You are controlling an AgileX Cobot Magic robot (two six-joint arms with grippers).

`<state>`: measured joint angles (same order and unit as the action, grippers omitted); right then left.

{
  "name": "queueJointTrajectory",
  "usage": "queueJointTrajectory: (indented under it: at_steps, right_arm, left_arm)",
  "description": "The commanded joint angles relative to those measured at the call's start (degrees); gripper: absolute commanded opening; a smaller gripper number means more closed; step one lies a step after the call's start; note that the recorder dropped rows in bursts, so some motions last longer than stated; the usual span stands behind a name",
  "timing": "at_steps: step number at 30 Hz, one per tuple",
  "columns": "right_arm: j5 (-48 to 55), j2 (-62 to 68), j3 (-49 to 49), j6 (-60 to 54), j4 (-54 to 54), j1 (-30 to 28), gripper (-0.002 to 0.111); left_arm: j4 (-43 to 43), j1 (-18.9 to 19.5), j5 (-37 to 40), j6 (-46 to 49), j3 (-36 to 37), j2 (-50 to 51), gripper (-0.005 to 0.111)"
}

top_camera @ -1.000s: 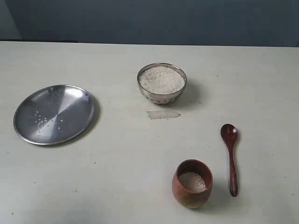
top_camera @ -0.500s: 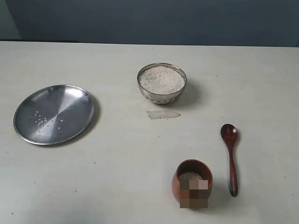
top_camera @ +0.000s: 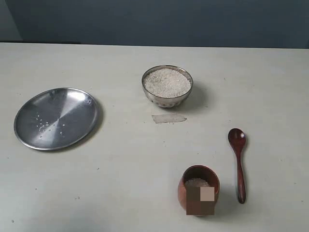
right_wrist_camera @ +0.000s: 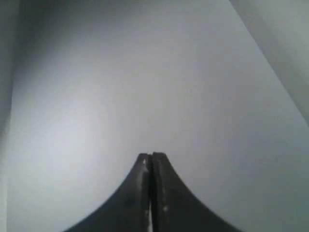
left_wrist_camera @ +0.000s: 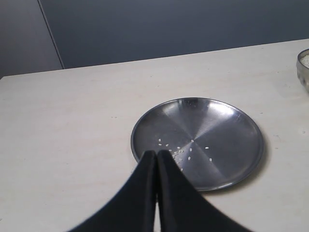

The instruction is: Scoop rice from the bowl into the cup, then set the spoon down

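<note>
The steel bowl (top_camera: 167, 86) stands at the table's middle back, heaped with white rice (top_camera: 166, 82); its rim (left_wrist_camera: 303, 67) shows at the edge of the left wrist view. The reddish-brown wooden cup (top_camera: 198, 189) sits near the front, with some rice (top_camera: 194, 182) inside. To its right the wooden spoon (top_camera: 238, 162) lies flat on the table, oval bowl pointing away. Neither gripper appears in the exterior view. My left gripper (left_wrist_camera: 156, 153) is shut and empty, over the near rim of the steel plate. My right gripper (right_wrist_camera: 151, 155) is shut, facing a blank grey surface.
A wide flat steel plate (top_camera: 56, 117) with a few stray grains lies at the left; in the left wrist view the plate (left_wrist_camera: 212, 145) fills the centre. A small translucent scrap (top_camera: 168, 118) lies in front of the bowl. A dark wall runs behind the table.
</note>
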<state>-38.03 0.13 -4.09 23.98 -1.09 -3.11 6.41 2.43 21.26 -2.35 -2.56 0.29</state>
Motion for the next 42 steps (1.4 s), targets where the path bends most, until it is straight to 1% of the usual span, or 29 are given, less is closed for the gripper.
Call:
queueJointTrajectory:
  at_steps: [1, 3, 5, 8, 12, 14, 18, 21, 25, 33, 37, 42]
  right_arm:
    - [19.42, -0.13, -7.99, 1.62, -2.77, 2.28, -0.001]
    - [25.72, -0.13, -11.28, 1.41, -5.49, 3.91, -0.001]
    - [28.77, -0.13, -14.02, 0.8, -9.97, 5.74, -0.001]
    - [28.89, -0.03, -16.75, -1.08, -14.08, 8.21, -0.001]
    - [29.01, 2.19, -18.97, -1.21, -15.16, 11.85, -0.001]
    - [31.75, 4.03, -20.0, -1.31, -15.29, 13.62, -0.001]
    - [44.36, 9.39, -23.04, -1.31, -15.29, 16.42, -0.001]
    - [49.91, 13.81, -24.28, -1.47, -15.29, 18.55, -0.001]
    - [53.0, 19.81, -24.39, -3.34, -15.37, 20.67, -0.001]
    - [62.89, 32.29, -24.39, -5.19, -14.33, 25.65, -0.001]
    - [64.98, 38.44, -24.39, -7.75, -11.21, 27.27, -0.001]
    - [66.42, 46.42, -24.39, -7.87, -8.6, 28.16, -0.001]
  left_arm:
    - [0.3, -0.33, -0.27, -0.07, 0.38, -0.29, 0.0]
    - [0.3, -0.33, -0.27, -0.07, 0.38, -0.29, 0.0]
    - [0.3, -0.33, -0.27, -0.07, 0.38, -0.29, 0.0]
    - [0.3, -0.33, -0.27, -0.07, 0.38, -0.29, 0.0]
    - [0.3, -0.33, -0.27, -0.07, 0.38, -0.29, 0.0]
    - [0.3, -0.33, -0.27, -0.07, 0.38, -0.29, 0.0]
    - [0.3, -0.33, -0.27, -0.07, 0.38, -0.29, 0.0]
    - [0.3, -0.33, -0.27, -0.07, 0.38, -0.29, 0.0]
    - [0.3, -0.33, -0.27, -0.07, 0.38, -0.29, 0.0]
    - [0.3, -0.33, -0.27, -0.07, 0.38, -0.29, 0.0]
    - [0.3, -0.33, -0.27, -0.07, 0.38, -0.29, 0.0]
    - [0.3, -0.33, -0.27, -0.07, 0.38, -0.29, 0.0]
